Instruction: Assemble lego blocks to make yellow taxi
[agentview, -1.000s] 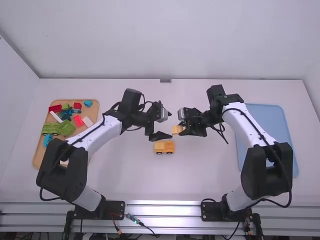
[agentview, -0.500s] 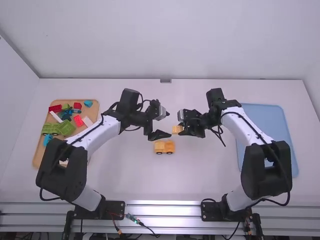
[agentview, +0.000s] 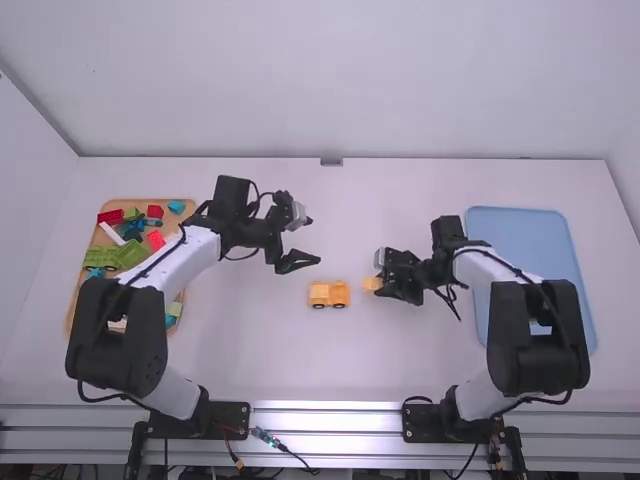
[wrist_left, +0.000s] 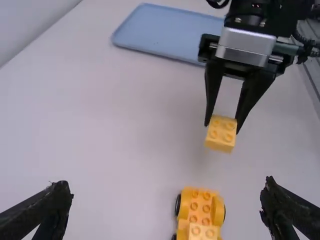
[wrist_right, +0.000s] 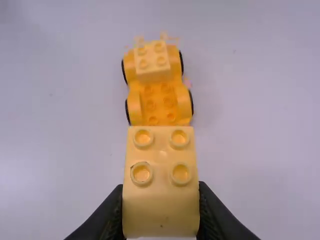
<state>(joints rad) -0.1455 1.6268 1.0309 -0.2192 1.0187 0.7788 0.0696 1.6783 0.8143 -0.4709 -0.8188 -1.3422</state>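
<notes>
The white surface (agentview: 260, 350) spreads wide around the yellow car (agentview: 328, 294), its near edge well apart, with the blue tray (agentview: 515, 240) off right and the wooden tray (agentview: 150, 202) off left. The car has black wheels and a paler left end; near its right end, the right gripper (agentview: 378, 286) pinches a four-studded yellow block (agentview: 371, 284), while the left gripper (agentview: 312, 241) hangs beyond the car, fingers spread.

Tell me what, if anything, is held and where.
A yellow, plastic, four-studded square block, studs up, pinched by two opposite sides in the right gripper.
</notes>
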